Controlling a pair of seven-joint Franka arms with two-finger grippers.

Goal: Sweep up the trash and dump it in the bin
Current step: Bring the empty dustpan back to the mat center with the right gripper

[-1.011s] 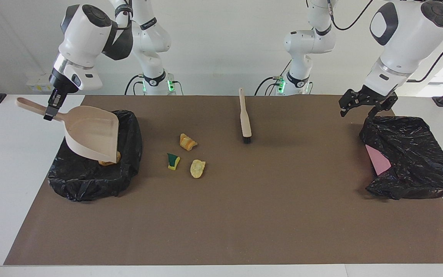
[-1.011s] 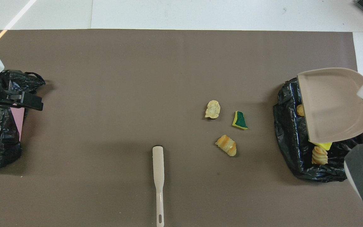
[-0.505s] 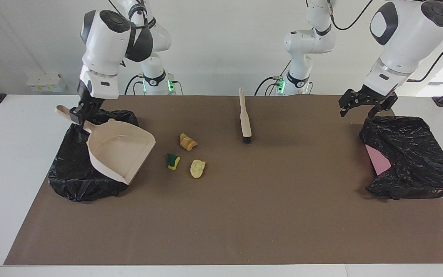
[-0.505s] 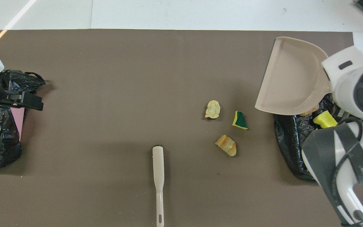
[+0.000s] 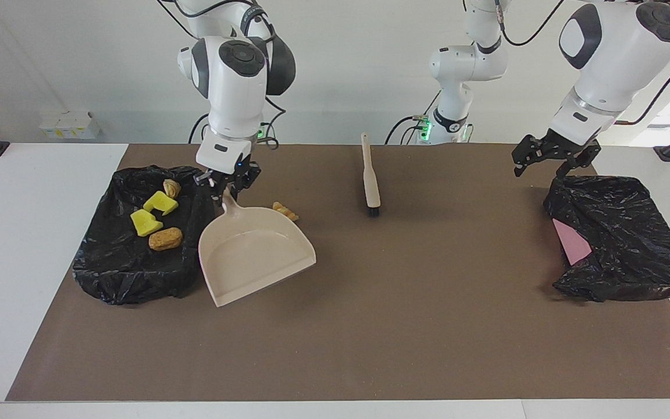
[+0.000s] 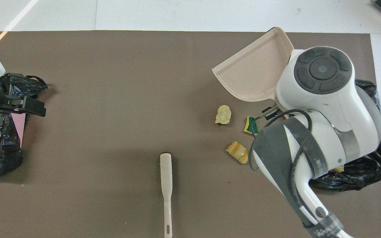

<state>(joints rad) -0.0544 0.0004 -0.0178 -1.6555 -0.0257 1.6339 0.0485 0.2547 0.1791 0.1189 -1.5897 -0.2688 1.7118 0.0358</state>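
- We list the lined bin [image 5: 131, 273] at the right arm's end, four trash scraps [image 5: 165, 238] in it.
- Beside the bin: right gripper [image 5: 225, 185] clamped on the beige dustpan [image 5: 253, 256], raised over three loose scraps [image 6: 223, 114].
- Brush [image 5: 370, 177], mid-table, toward the robots.
- Left gripper [image 5: 550, 163], spread wide, holds nothing, over a second black bag [image 5: 626, 244].

A brown mat [image 5: 370, 326] covers the table [image 5: 15, 244], bearing 2 bins [image 5: 114, 273], a brush [image 5: 370, 180] and 3 scraps [image 6: 224, 114].
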